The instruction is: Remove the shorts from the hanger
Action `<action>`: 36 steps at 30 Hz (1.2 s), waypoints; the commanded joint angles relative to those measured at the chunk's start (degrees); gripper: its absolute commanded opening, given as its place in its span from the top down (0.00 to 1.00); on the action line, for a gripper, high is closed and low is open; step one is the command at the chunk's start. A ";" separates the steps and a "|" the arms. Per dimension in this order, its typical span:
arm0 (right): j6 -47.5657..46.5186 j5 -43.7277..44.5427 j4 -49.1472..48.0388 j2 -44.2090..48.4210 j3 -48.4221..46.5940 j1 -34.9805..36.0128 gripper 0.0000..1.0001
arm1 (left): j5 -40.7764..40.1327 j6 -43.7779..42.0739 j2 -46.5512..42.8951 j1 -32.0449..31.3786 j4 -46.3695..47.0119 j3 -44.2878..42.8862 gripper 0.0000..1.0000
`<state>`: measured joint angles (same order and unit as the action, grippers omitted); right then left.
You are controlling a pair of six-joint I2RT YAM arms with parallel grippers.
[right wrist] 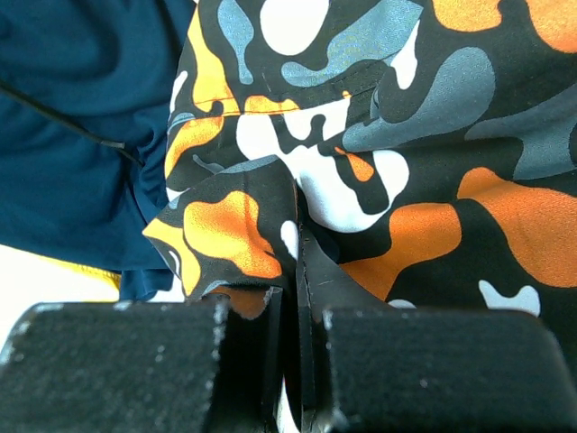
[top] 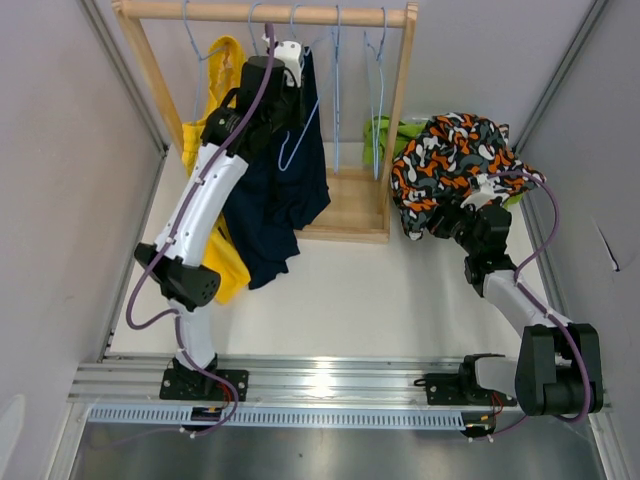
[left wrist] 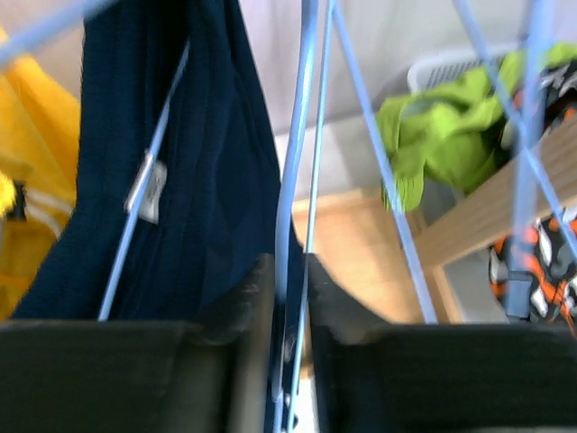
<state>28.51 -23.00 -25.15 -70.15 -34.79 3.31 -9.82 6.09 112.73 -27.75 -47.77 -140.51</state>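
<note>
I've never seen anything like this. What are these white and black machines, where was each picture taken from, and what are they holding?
These are two robot arms bolted to the near edge of a table, each ending in a two-finger gripper. The wide picture comes from a fixed camera above; the close-ups come from a camera on each wrist, so the dark blocks at the bottom are that arm's own fingers. A wooden clothes rack stands on the table. The left gripper is slightly open at a light blue wire hanger, beside the dark navy fabric shorts; yellow fabric shorts hang further left. The right gripper pinches the orange, black and white patterned shorts, off the rack. Lime green shorts lie beyond the rack.
</note>
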 commanded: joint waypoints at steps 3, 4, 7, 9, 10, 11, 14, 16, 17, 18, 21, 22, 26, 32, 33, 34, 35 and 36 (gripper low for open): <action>0.75 -1.25 -3.24 1.95 0.86 0.64 0.97 | 1.91 2.26 -11.99 -0.20 0.75 10.13 0.54; 1.02 -1.17 -3.33 2.12 0.95 0.99 0.97 | 3.39 3.05 -15.14 -0.72 0.75 11.12 0.46; 1.19 -0.73 -2.89 2.30 1.21 1.70 0.96 | 5.25 3.58 -19.64 -2.13 0.40 15.69 0.34; 1.19 -0.55 -1.67 2.74 0.95 2.31 0.93 | 6.13 3.76 -23.68 -3.71 -0.30 17.01 0.29; 1.19 -0.38 -0.96 2.91 0.69 2.57 0.90 | 6.39 3.93 -25.00 -3.98 -0.74 19.11 0.28; 1.11 -0.20 0.44 3.61 0.60 2.75 0.77 | 6.66 4.28 -26.49 -4.24 -0.75 20.17 0.25; 0.49 1.55 3.51 6.07 0.59 3.45 0.09 | 5.00 3.85 -32.91 -4.16 0.57 24.83 0.17; 0.06 3.66 5.19 7.39 0.60 4.07 0.00 | 1.24 2.62 -36.95 -3.90 2.75 27.38 0.13; -0.12 3.93 6.33 8.00 0.77 4.16 0.00 | 0.25 1.83 -37.66 -3.55 3.12 28.26 0.12; -0.30 4.02 6.86 9.06 0.86 4.16 0.00 | -0.36 1.48 -37.93 -2.32 3.12 27.92 0.12; -0.91 4.81 9.14 10.81 0.68 4.25 0.00 | -0.90 0.59 -37.06 0.40 3.64 26.78 0.12; -1.35 5.25 10.19 11.35 0.68 4.16 0.01 | -0.64 0.33 -36.01 1.02 4.08 26.60 0.12; -2.84 6.04 13.10 13.81 0.51 4.16 0.00 | 0.07 -1.16 -32.40 3.83 6.45 24.33 0.13; -3.38 7.10 16.18 17.24 0.60 4.16 0.01 | 3.49 -1.69 -25.21 7.79 8.31 20.63 0.14; -3.38 6.84 16.36 17.59 0.68 4.16 0.01 | 3.67 -1.78 -24.23 8.23 8.31 20.10 0.15; -3.38 6.75 16.71 18.11 0.60 4.16 0.01 | 3.93 -1.95 -23.18 8.58 8.04 17.75 0.15; -3.38 6.66 16.80 18.38 0.60 4.25 0.00 | 4.20 -1.96 -21.25 9.11 7.78 16.94 0.17; -3.38 6.48 17.06 18.56 0.51 4.16 0.00 | 4.37 -2.04 -20.54 9.38 7.78 15.54 0.17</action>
<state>26.20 -16.95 -8.80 -53.04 -33.61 7.25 -7.29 5.43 91.35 -19.68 -42.46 -119.13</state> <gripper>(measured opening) 0.993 0.837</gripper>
